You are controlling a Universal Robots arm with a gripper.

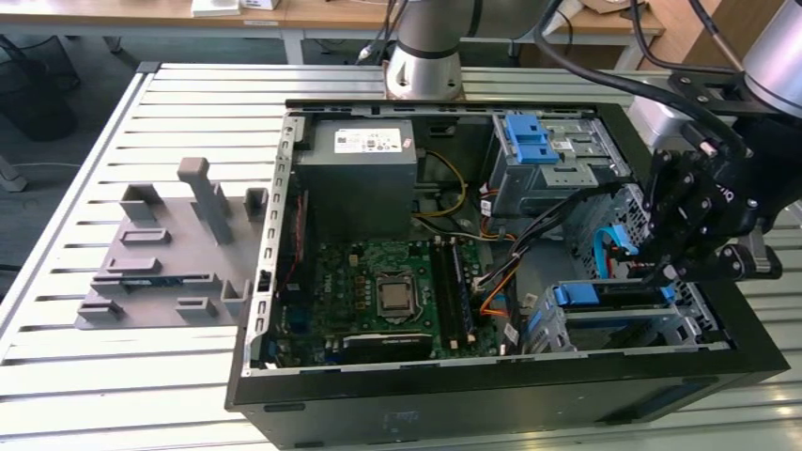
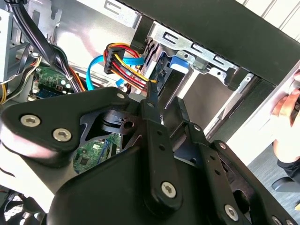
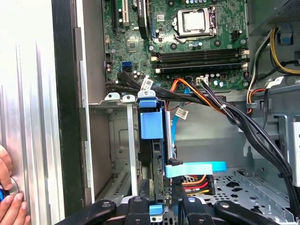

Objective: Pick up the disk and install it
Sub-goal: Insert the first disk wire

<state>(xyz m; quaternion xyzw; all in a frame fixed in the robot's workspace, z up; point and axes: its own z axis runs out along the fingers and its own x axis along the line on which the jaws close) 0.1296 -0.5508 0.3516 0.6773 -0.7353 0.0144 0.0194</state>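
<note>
Standing upright in the drive bay (image 3: 115,99), disk (image 3: 152,126) right at the claw (image 3: 161,206); grip indiscernible.

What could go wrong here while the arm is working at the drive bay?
The blue cable and the wire bundle lie right beside the disk, so they could get snagged or pinched. A person's hand is at the table's edge, well away from the gripper, but might be struck if it reached in.

A slatted silvery metal table (image 1: 75,376) fills the foreground, pale wooden desks (image 1: 138,13) run along the back, grey floor (image 1: 63,141) shows alongside, and the light's bright and even.
</note>
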